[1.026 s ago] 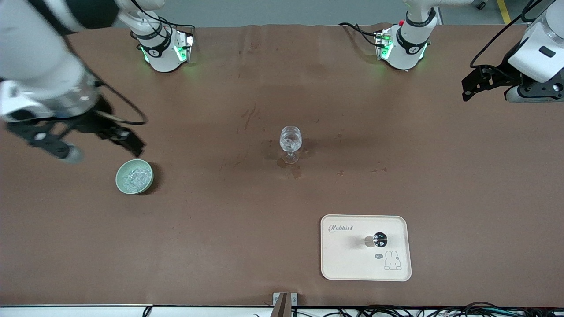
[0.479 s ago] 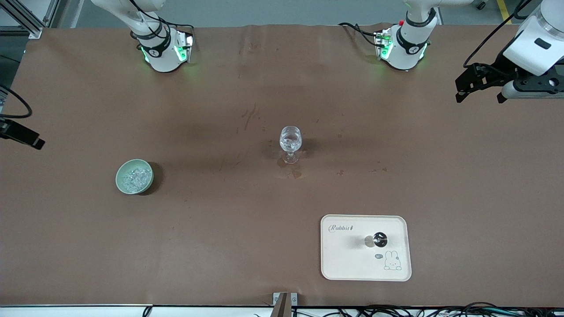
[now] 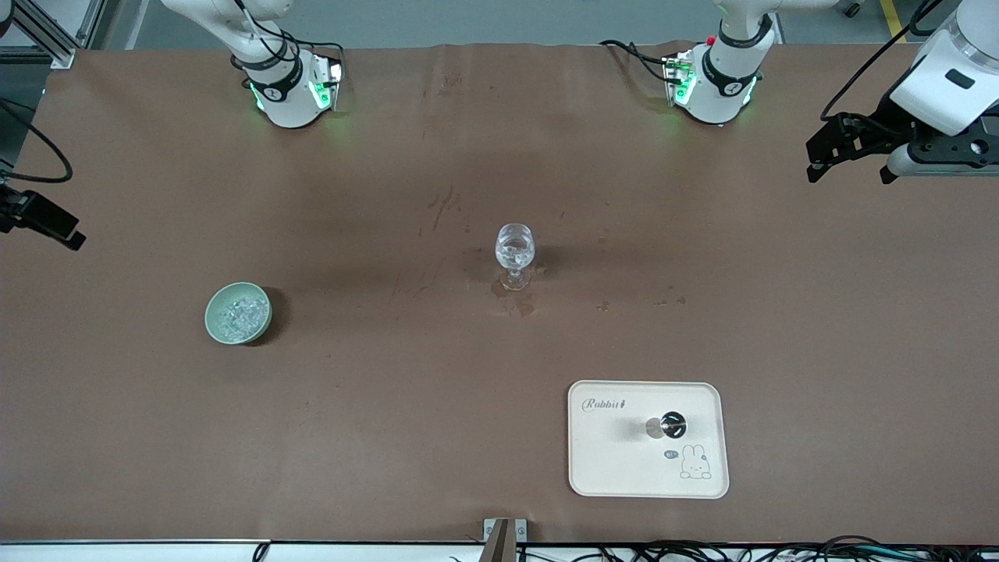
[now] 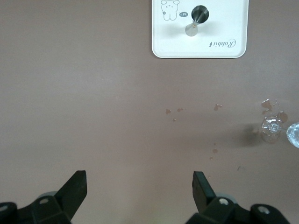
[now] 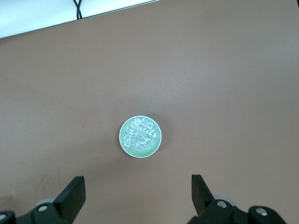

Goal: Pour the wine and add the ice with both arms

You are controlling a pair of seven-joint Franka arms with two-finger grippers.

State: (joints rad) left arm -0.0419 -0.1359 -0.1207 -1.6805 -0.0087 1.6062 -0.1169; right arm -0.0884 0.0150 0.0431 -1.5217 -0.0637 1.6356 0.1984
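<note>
A clear stemmed wine glass stands at the table's middle with clear liquid and ice in its bowl; it also shows in the left wrist view. A pale green bowl holds several clear ice chunks toward the right arm's end; the bowl also shows in the right wrist view. My left gripper is open and empty, high over the table's left arm end. My right gripper is open and empty, up at the right arm's end, only partly in the front view.
A cream tray with a rabbit print lies nearer to the front camera than the glass, carrying a small metal jigger. Dark drip stains mark the brown table cover by the glass foot. Both arm bases stand along the table's edge.
My right arm has swung level away from the ice bowl to the table's edge. My left gripper has shifted slightly sideways and then held still.
</note>
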